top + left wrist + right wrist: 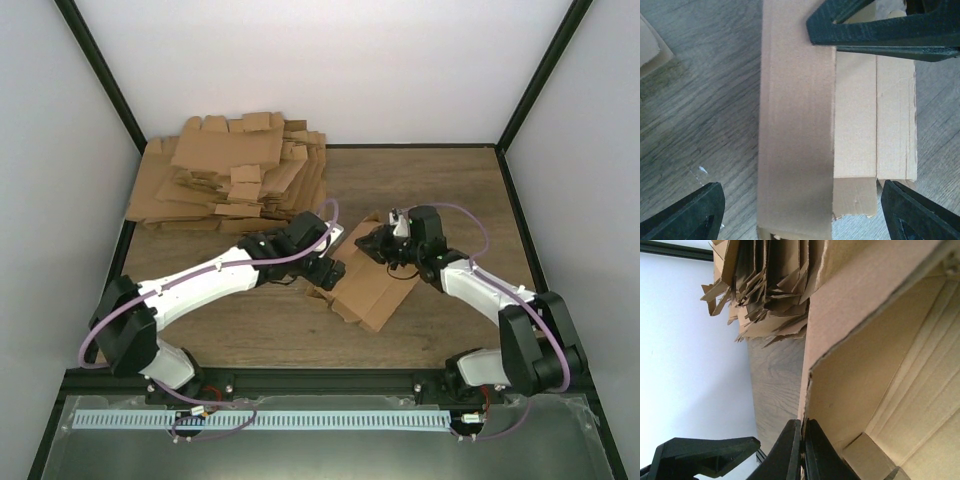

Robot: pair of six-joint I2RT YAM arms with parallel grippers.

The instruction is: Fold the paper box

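The paper box [372, 288] is a brown cardboard blank, partly folded, lying on the wooden table between the two arms. My right gripper [383, 243] is at its far end. In the right wrist view that gripper [802, 423] is shut on the edge of a raised cardboard panel [855, 375]. My left gripper [328, 268] is at the box's left side. In the left wrist view it [801, 189] is open, its black fingers [690, 215] standing wide on either side of the box [795, 140] without touching it. The right gripper's black fingers [880, 30] show across the top of that view.
A big pile of flat brown cardboard blanks [235, 175] lies at the back left of the table [250, 330], also in the right wrist view [765, 285]. White walls and a black frame [100, 80] enclose the table.
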